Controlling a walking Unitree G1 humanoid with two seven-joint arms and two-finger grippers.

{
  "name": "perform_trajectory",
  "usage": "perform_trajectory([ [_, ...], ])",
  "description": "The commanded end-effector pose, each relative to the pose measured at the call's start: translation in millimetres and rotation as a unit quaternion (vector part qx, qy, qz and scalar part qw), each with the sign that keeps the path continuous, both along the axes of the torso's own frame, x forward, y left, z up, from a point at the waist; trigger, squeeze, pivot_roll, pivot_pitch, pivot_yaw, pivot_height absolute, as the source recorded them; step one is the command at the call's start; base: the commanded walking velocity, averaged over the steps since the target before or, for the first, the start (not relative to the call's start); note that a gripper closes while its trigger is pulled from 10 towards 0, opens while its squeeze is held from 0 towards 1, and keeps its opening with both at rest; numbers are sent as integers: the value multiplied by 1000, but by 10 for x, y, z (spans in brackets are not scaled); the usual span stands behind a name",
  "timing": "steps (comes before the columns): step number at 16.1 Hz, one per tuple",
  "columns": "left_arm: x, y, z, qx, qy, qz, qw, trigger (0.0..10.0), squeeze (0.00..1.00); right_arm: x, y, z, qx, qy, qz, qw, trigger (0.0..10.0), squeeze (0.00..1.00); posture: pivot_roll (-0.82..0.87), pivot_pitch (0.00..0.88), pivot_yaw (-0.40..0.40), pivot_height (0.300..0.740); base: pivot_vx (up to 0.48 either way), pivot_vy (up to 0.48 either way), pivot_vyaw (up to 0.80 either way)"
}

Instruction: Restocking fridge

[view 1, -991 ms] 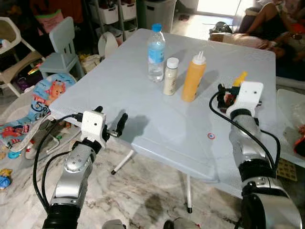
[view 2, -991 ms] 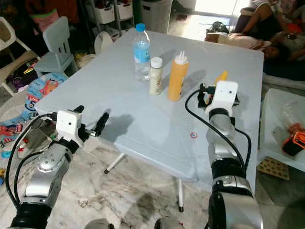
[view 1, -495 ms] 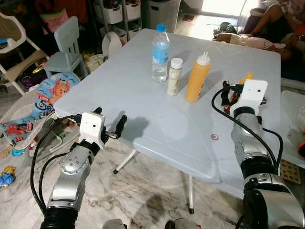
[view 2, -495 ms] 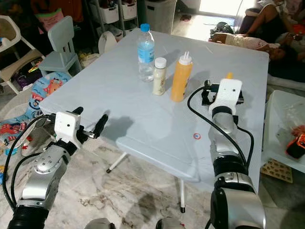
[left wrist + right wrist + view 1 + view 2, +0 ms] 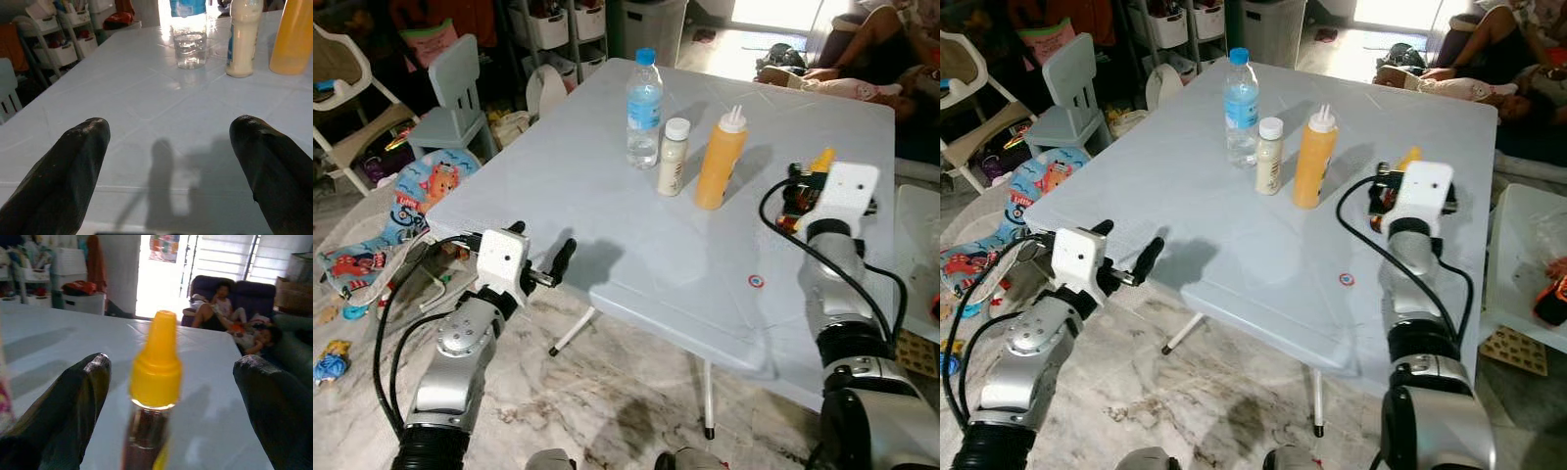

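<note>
On the pale grey table (image 5: 607, 225) stand a clear water bottle (image 5: 643, 108) with a blue cap, a small white bottle (image 5: 674, 157) and an orange squeeze bottle (image 5: 719, 162). Near the table's right edge stands a dark sauce bottle with a yellow cap (image 5: 154, 362). My right gripper (image 5: 171, 367) is open, one finger on each side of that bottle and neither touching it. In the head view its white wrist block hides part of the bottle; the yellow cap (image 5: 820, 160) shows. My left gripper (image 5: 540, 245) is open with nothing in it, at the table's near left corner, pointing toward the bottles.
A pale child's chair (image 5: 450, 93) and a cartoon play mat (image 5: 421, 191) lie left of the table, with toys on the marble floor. People (image 5: 842, 78) rest at the back right. A white bin (image 5: 915, 225) stands right of the table. A small round sticker (image 5: 756, 282) marks the tabletop.
The camera has shifted a little. My right gripper has moved slightly to the right, still open around the yellow-capped bottle. The left arm has not moved.
</note>
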State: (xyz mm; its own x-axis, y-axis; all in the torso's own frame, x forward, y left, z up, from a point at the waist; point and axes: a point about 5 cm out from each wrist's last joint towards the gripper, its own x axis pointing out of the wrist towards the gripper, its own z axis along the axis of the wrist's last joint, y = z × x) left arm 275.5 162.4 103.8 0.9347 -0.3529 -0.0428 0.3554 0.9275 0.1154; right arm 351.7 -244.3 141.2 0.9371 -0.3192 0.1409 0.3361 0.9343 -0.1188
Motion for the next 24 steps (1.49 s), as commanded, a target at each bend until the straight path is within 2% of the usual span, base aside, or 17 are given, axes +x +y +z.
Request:
perform_trajectory([
  [1,-22,24,22,7,1,-6,1000,10000,0,11,-60,39,5,-8,-15,1000,10000,0,124,0,58,740,0,0,0],
  [5,-16,56,45,18,2,-13,1000,10000,0,38,-161,69,11,-5,-27,1000,10000,0,144,0,74,740,0,0,0],
  [9,-23,68,55,23,2,-15,1000,10000,0,103,-148,123,8,-3,-20,1000,10000,0,156,0,76,740,0,0,0],
  [10,-26,73,57,25,1,-15,1000,10000,0,132,-136,147,6,-2,-14,1000,9725,0,162,0,74,740,0,0,0],
  [11,-22,82,63,26,0,-12,1000,10000,0,162,-121,170,7,1,-9,1000,1922,0,167,0,70,740,0,0,0],
  [12,-22,82,64,26,0,-12,1000,10000,0,170,-118,175,7,1,-8,1000,0,0,168,0,69,740,0,0,0],
  [15,-12,67,62,25,0,-11,1000,10000,0,203,-75,204,-1,0,1,1000,0,0,160,0,66,740,0,0,0],
  [24,26,-44,13,12,2,-17,1000,10000,0,94,-105,2,6,16,-1,1000,0,0,115,0,46,740,0,0,0],
])
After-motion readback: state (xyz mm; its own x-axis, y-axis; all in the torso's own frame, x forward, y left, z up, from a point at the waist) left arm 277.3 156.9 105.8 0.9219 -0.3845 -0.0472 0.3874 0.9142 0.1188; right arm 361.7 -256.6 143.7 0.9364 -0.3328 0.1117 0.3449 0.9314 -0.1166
